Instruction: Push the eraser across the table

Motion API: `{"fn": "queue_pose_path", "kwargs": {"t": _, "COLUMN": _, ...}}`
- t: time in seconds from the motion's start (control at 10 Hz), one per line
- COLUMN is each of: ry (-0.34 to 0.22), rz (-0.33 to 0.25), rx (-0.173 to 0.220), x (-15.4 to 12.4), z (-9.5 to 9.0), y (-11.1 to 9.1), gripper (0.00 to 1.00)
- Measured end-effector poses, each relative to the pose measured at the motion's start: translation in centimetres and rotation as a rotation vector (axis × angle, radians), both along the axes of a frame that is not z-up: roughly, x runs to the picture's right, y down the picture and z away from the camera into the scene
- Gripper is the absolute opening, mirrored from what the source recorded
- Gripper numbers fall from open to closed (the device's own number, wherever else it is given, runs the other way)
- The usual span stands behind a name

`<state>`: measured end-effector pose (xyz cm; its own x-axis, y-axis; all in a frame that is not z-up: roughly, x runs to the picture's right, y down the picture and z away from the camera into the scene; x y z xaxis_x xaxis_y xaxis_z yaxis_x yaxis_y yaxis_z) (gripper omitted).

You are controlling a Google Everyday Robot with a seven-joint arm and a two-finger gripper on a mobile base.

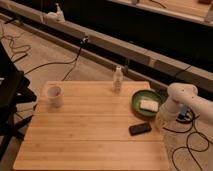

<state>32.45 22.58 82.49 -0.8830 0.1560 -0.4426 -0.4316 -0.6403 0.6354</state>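
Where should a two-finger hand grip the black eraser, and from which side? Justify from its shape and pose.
Across its narrow width, on the two long edges, from above: the eraser lies flat and low, apart from the green bowl. The hand is at the table's right edge, near the eraser.
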Motion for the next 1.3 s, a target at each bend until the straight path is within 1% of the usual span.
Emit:
{"fn": "queue_pose_path", "kwargs": {"t": 0.1, "ry": -0.011, "rz": -0.012, "rx": 0.000, "x": -0.6, "z": 0.0, "y": 0.2, "gripper": 0.00}}
{"fn": "queue_pose_path", "kwargs": {"t": 0.2, "ry": -0.030, "rz": -0.037, "rx": 0.006, "x": -1.6, "z": 0.0, "y": 0.3, "gripper": 0.00}}
{"fn": "queue_pose_path", "kwargs": {"t": 0.4, "ry": -0.049, "rz": -0.077, "rx": 0.014, "x": -2.7, "z": 0.1, "y": 0.5, "gripper": 0.00}}
{"fn": "queue_pose_path", "kwargs": {"t": 0.6, "ry": -0.060, "rz": -0.099, "rx": 0.031, "x": -4.0, "z": 0.1, "y": 0.2, "gripper": 0.00}}
{"fn": "queue_pose_path", "kwargs": {"t": 0.8, "ry": -0.094, "rz": -0.113, "rx": 0.036, "x": -6.0, "z": -0.1, "y": 0.2, "gripper": 0.00}}
{"fn": "queue_pose_path", "kwargs": {"t": 1.0, "ry": -0.138, "rz": -0.129, "rx": 0.025, "x": -8.4, "z": -0.4, "y": 0.9, "gripper": 0.00}}
{"fn": "queue_pose_path", "kwargs": {"t": 1.2, "ry": -0.203, "rz": -0.165, "rx": -0.010, "x": -11.2, "z": -1.1, "y": 2.6, "gripper": 0.00}}
{"fn": "queue_pose_path", "kwargs": {"t": 1.3, "ry": -0.226, "rz": -0.179, "rx": -0.023, "x": -12.1, "z": -1.4, "y": 3.2, "gripper": 0.00}}
